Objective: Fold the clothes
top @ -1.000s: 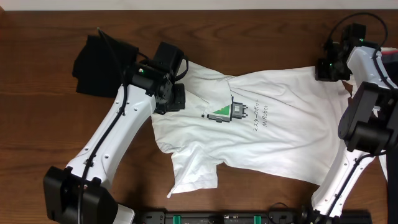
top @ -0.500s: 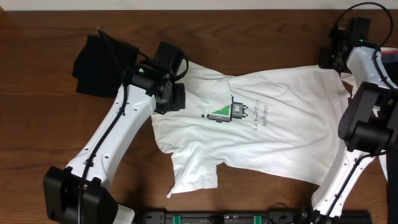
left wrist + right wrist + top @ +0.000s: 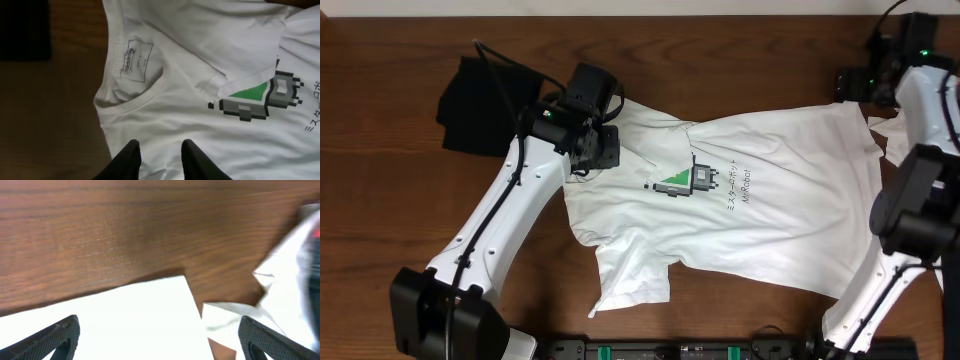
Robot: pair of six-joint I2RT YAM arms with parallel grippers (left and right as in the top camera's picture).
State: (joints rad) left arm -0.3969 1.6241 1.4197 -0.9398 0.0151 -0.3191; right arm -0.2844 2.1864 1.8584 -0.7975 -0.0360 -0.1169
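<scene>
The white T-shirt of the clothes lies spread across the table, print facing up, one sleeve sticking out at the front. My left gripper hovers over its shoulder beside the collar. In the left wrist view that gripper stands narrowly open, with flat fabric showing in the gap. My right gripper is at the far right corner of the shirt. It is wide open above that corner and holds nothing.
A black garment lies bunched at the far left, behind the left arm. Another white cloth pokes out beside the shirt's right corner near the right gripper. Bare wood runs along the far edge.
The right gripper let go of the shirt's corner, opened wide and drew back toward the far right. The left gripper's fingers parted slightly over the shoulder.
</scene>
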